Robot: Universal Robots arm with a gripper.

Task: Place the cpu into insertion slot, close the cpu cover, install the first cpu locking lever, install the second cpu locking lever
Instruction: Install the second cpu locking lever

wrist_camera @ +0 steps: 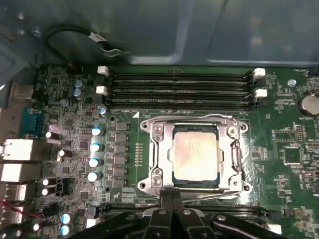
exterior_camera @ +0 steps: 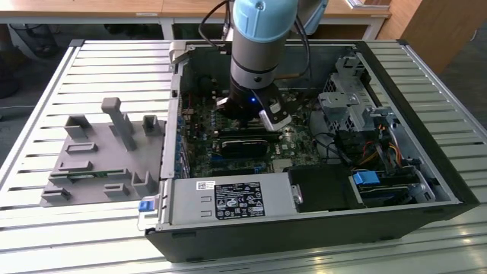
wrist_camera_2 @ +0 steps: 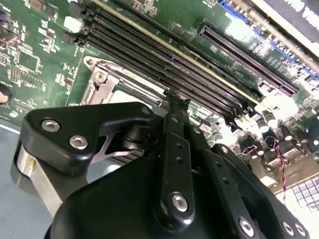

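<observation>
Black two-finger gripper [wrist_camera: 171, 195] sits at the near edge of the socket in the first wrist view, fingertips pressed together, nothing visible between them. In the second wrist view the same black gripper [wrist_camera_2: 175, 102] shows its two fingers meeting at a point just over the socket edge; whether the tips touch the metal can't be told

Just beyond the tips: the cpu [wrist_camera: 195, 158], flat square chip with a silvery-grey metal top, lying flat inside the insertion slot [wrist_camera: 169, 172], the dark square socket recess. The cpu cover [wrist_camera: 163, 149], a thin silver metal frame plate with a large square window, lies down flat around the chip, so the chip top shows through the window. A thin silver wire lever [wrist_camera: 219, 117] runs along the far edge of the frame

Beyond the socket: four long black memory slots [wrist_camera: 179, 89] in a row on the green motherboard [wrist_camera: 284, 134], then the grey case wall [wrist_camera: 199, 30] with a black cable loop [wrist_camera: 75, 37]

Exterior view: light-blue and silver robot arm [exterior_camera: 263, 34] reaches straight down into the open black computer case [exterior_camera: 304, 237] on a slatted metal table [exterior_camera: 76, 240]; grey plastic fixture [exterior_camera: 99, 160] lies on the table at the exterior view's left, well apart from the case
</observation>
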